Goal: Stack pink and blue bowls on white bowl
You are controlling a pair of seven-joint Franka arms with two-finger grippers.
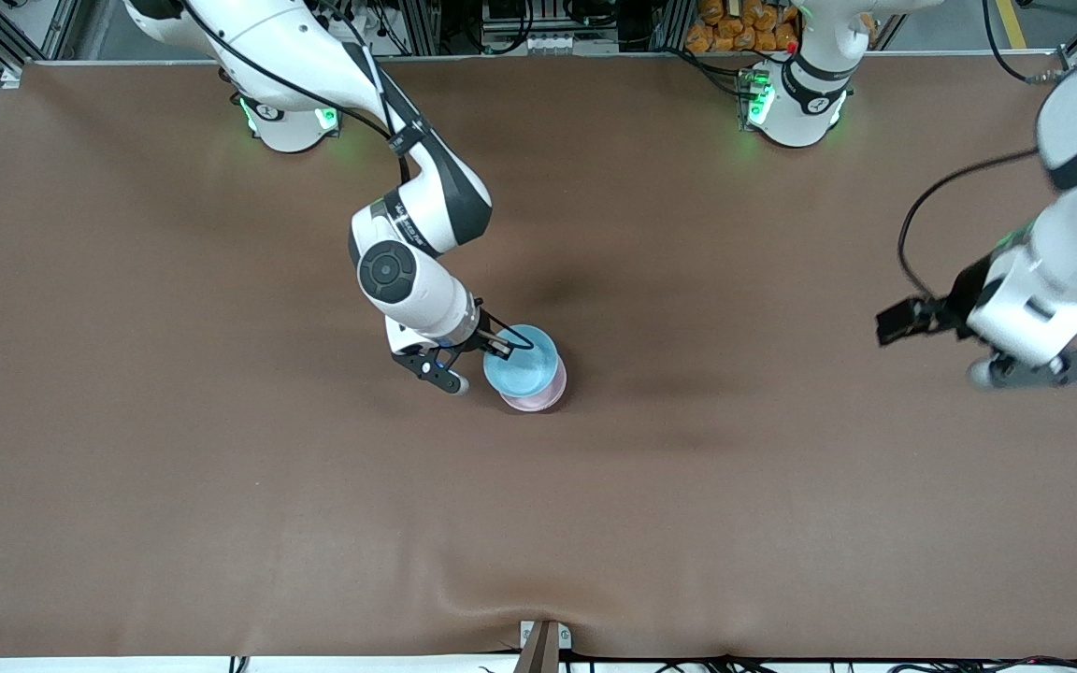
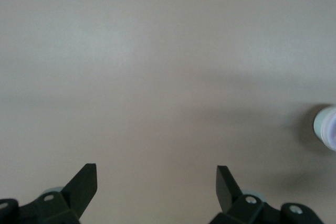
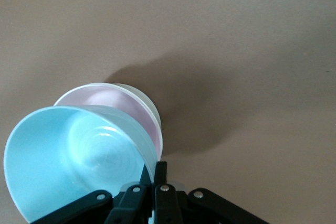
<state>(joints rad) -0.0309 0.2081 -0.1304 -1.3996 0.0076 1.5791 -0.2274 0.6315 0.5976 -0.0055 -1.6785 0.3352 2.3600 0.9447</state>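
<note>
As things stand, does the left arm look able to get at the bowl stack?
Probably not easily. The left end effector waits open at its own end of the table, apart from the stack. The right end effector is shut on the blue bowl above the pink bowl, blocking one side.

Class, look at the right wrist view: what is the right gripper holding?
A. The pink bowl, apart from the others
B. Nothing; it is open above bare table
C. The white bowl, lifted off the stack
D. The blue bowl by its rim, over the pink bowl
D: the right gripper is shut on the rim of the blue bowl, which sits tilted over the pink bowl.
</note>
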